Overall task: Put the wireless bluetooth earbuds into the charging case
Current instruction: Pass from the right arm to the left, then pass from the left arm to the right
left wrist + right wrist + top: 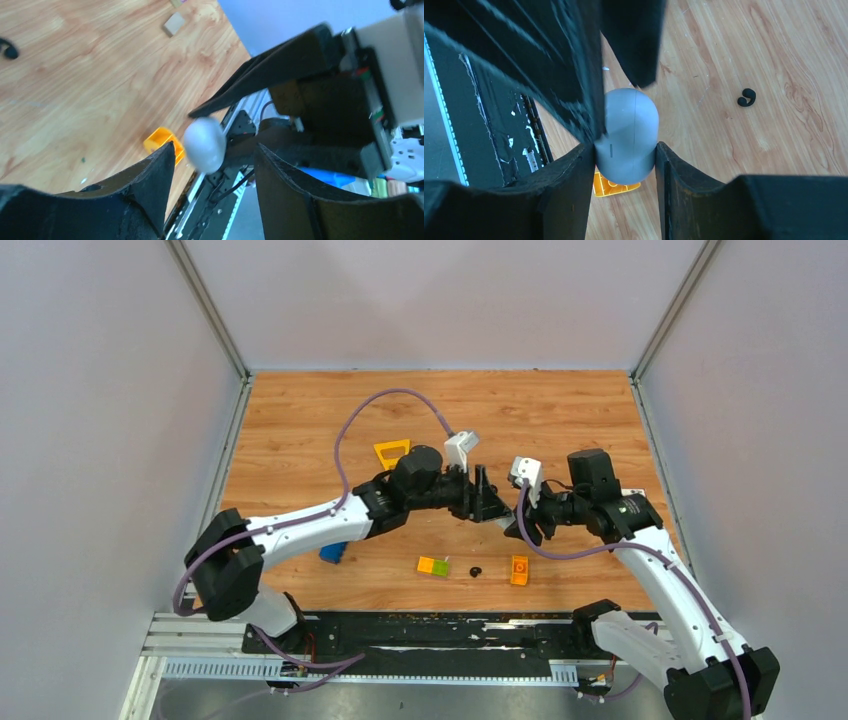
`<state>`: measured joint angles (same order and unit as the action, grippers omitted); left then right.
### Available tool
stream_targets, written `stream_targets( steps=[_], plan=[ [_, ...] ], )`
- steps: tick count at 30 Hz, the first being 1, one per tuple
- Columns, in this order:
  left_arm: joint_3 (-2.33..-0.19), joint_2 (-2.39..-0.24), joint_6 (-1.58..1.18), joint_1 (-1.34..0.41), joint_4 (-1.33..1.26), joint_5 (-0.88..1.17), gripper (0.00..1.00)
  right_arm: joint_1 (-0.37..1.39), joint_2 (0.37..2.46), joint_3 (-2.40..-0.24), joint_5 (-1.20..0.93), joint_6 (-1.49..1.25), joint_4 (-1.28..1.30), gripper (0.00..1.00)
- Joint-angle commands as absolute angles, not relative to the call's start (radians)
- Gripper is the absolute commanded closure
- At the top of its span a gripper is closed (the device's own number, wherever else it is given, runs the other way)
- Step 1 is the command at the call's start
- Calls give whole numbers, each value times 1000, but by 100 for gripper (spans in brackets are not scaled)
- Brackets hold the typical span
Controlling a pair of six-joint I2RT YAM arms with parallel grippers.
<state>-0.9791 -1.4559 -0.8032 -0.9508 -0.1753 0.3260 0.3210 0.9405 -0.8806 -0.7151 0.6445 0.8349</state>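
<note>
The charging case (629,125) is held in the air above the table (300,420), pinched at one end between both fingers of the right gripper (625,152), which press against its sides. Its seam looks shut, so the lid appears closed. The left gripper (215,150) stands open around the case's other end, with one finger just beside it; I cannot tell whether it touches.

The hold is narrow on a smooth, rounded shell. I judge that a push or pull from the left fingers could twist the case or squirt it out, dropping it among the bricks. The two grippers also crowd together and could knock.

One black earbud (475,571) lies on the wood below, between the orange brick (519,569) and the orange-and-green brick (433,566) and apart from both. Another black earbud lies farther back on the wood.

No brand or writing is readable, and a small dark mark on the case is too small to make out
</note>
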Motion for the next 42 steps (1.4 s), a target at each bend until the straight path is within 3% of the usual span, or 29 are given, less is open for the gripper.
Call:
stream_targets(
  steps=[1,12,25,27,34,38,42],
  plan=[
    [-1120,-1541,-838,-984,-152,349,35,334,923,-910,-713,643,842,69],
    [-1130,-1551,-869,-997,-68,353,40,336,922,-931,-707,640,848,69],
    [-1131,-1562,-899,-997,-104,385,61,337,935,-951,-718,655,874,69],
    [-1118,-1561,-893,-997,-133,396,69,337,934,-951,-725,659,878,68],
    [-1016,-1484,-592,-997,-203,421,89,333,1004,-1045,-982,659,1009,33],
    [-912,-1360,-343,-997,-195,436,99,328,1110,-1177,-1069,665,1087,31],
    [-826,-1207,-173,-997,-219,427,100,328,1219,-1264,-1182,639,1106,33]
  ],
)
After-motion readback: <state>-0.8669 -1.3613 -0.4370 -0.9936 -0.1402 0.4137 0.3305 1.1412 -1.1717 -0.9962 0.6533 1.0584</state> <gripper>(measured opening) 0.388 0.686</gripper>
